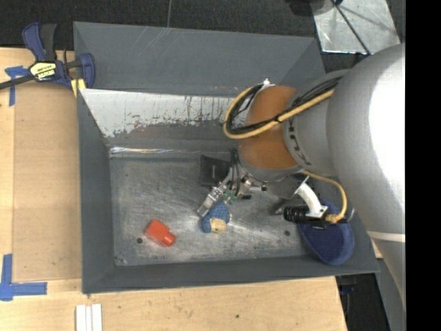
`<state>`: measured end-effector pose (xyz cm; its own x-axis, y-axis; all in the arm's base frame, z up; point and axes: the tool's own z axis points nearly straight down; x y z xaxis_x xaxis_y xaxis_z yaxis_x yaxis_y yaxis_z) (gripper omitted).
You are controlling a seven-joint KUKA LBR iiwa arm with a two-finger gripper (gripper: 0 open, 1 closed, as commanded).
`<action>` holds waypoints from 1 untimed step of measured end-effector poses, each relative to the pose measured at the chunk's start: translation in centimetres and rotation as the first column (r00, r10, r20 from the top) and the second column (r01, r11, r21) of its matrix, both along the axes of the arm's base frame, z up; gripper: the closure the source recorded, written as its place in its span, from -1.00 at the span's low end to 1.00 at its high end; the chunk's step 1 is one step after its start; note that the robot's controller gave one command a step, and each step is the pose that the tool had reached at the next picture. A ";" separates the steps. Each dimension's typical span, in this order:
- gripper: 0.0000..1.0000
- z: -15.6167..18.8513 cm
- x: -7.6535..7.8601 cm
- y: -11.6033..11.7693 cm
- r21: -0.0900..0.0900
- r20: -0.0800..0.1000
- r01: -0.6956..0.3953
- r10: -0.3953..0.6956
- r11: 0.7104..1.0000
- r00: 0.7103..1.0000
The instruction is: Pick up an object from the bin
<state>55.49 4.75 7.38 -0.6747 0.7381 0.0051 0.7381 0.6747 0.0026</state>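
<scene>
Black textured surface (124, 2) beyond bin (96, 219); glare on scratched far wall (165, 105).

**Much Lies Under the Arm**

The bulky silver-grey robot arm (365, 129) runs off the edge at three o'clock. It covers the grey metal bin (96, 185) from one to four o'clock. Its rounded orange wrist cover (265, 133) hides the upper part of the gripper (224, 195), whose tip is too small and cluttered to read. At eleven o'clock from the gripper, a black boxy object (213, 167) sits half behind the wrist; its kind is unclear. The small blue-and-tan piece (216, 221), at six o'clock just below the gripper, is too small to identify. A dark blue soft rounded thing (331, 245) in the five o'clock corner lies partly under a yellow cable (337, 209).
</scene>
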 end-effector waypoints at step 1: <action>-1.00 0.2 0.1 0.1 -0.003 0.003 -0.004 0.004 1.000 1.000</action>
<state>55.58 4.85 7.60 -0.6777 0.7353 0.0008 0.7353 0.6777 0.0029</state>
